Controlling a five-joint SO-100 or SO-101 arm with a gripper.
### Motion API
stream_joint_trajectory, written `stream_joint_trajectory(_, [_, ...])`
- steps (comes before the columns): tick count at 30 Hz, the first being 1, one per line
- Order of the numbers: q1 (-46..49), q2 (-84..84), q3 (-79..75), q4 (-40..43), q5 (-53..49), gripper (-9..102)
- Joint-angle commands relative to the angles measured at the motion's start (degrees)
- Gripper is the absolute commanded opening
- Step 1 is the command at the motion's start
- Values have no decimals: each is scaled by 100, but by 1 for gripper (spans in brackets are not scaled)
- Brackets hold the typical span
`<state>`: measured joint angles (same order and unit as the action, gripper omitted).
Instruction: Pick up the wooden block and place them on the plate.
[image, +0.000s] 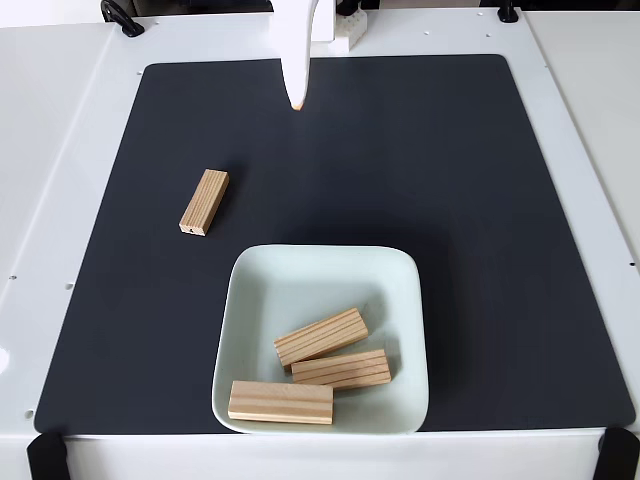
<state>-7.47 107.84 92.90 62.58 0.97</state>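
Fixed view from above, left to right. On the black matte mat (450, 200), which covers my white bench (60, 120), one loose wooden block (204, 202) lies at the left, slightly angled, pale pine with striped grain. Further right, at the top, my white pincer (297, 100) hangs over the mat, well apart from the block (I cannot tell whether its fingers are apart or together). Lower centre sits the plate (400, 280), glossy mint-white, square with rounded corners, holding three blocks (321, 336) crowded toward its near side. My worry: the fourth block could land on those or on the raised rim, tip, and slide off.
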Motion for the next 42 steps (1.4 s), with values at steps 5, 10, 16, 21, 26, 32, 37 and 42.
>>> stream_joint_trajectory(5, [246,1986,1477,0,53,0])
stream_joint_trajectory(10, [729,2145,1740,-70,229,0])
stream_joint_trajectory(16, [905,2109,1846,211,-2575,0])
stream_joint_trajectory(21, [1099,1424,1793,246,-6504,0])
stream_joint_trajectory(26, [1389,202,1406,246,-8499,0])
stream_joint_trajectory(32, [1485,-1450,88,255,-9035,0])
stream_joint_trajectory(37, [1652,-2320,-729,255,-9018,9])
stream_joint_trajectory(42, [1811,-2391,-782,299,-9413,35])
